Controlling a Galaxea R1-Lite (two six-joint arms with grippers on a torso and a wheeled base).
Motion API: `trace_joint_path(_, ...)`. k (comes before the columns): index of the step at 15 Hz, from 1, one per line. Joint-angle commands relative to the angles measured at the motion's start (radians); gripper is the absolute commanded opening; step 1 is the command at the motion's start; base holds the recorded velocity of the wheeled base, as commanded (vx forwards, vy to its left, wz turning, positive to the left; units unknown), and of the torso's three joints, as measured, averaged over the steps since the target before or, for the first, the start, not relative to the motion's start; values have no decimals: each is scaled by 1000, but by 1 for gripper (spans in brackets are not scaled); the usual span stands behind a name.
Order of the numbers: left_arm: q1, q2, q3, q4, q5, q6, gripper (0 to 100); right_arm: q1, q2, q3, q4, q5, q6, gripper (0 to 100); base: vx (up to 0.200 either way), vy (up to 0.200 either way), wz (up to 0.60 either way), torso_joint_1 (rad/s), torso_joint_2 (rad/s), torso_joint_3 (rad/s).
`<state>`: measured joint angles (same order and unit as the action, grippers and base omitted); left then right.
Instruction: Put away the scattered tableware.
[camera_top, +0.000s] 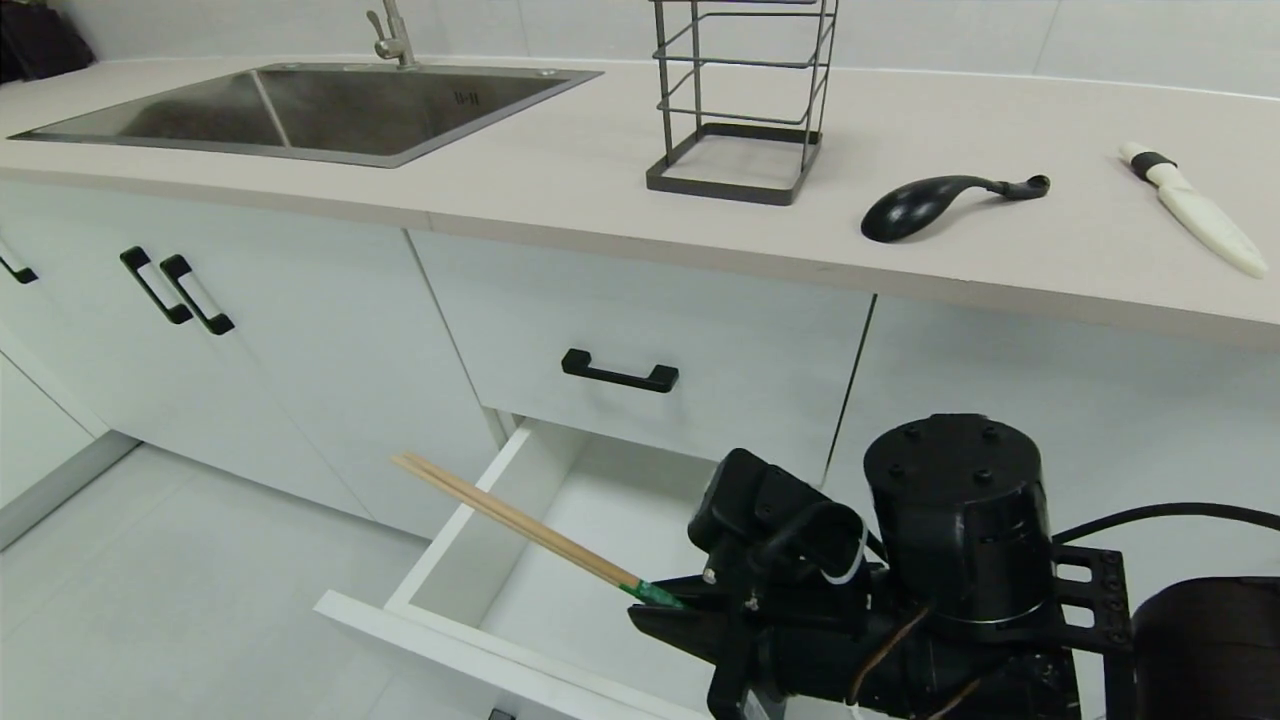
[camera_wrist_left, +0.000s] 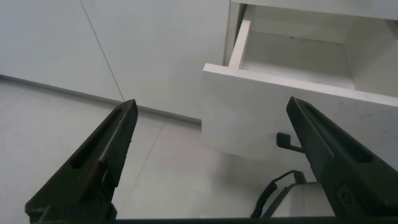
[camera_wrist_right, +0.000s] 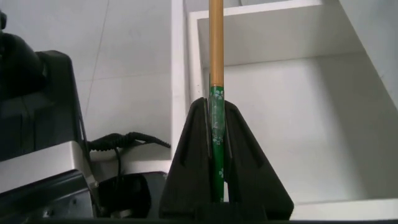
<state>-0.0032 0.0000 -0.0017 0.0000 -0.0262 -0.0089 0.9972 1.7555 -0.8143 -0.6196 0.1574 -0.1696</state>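
My right gripper (camera_top: 668, 603) (camera_wrist_right: 216, 134) is shut on the green end of a pair of wooden chopsticks (camera_top: 510, 520) (camera_wrist_right: 215, 43), held above the open white drawer (camera_top: 440, 560) (camera_wrist_right: 261, 81). The sticks point out past the drawer's left wall. On the counter lie a black ladle (camera_top: 925, 203) and a white knife with a black band (camera_top: 1195, 208), both to the right. My left gripper (camera_wrist_left: 211, 155) is open with nothing between its fingers, hanging low outside the drawer's front (camera_wrist_left: 298, 118).
A dark wire rack (camera_top: 742, 100) stands on the counter's middle. A steel sink (camera_top: 300, 105) with a tap lies at the back left. A shut drawer with a black handle (camera_top: 619, 376) sits above the open one. Cabinet doors fill the left.
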Motion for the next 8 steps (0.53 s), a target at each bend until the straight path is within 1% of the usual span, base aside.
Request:
trace_joint_path(1,0,0,0,0,0,0,100,0,53,-42,0,1,-1,0,0,0,0,0,0,0)
trace_joint_path(4,0,0,0,0,0,0,100,0,101,-109,14,1,-1,0,0,0,0,0,0,0)
trace_joint_path(6,0,0,0,0,0,0,100,0,105,-135,80,-3,5,0,0,0,0,0,0,0)
trace_joint_path(8,2,0,0,0,0,0,100,0,119,-146,100,-22,16,0,0,0,0,0,0,0)
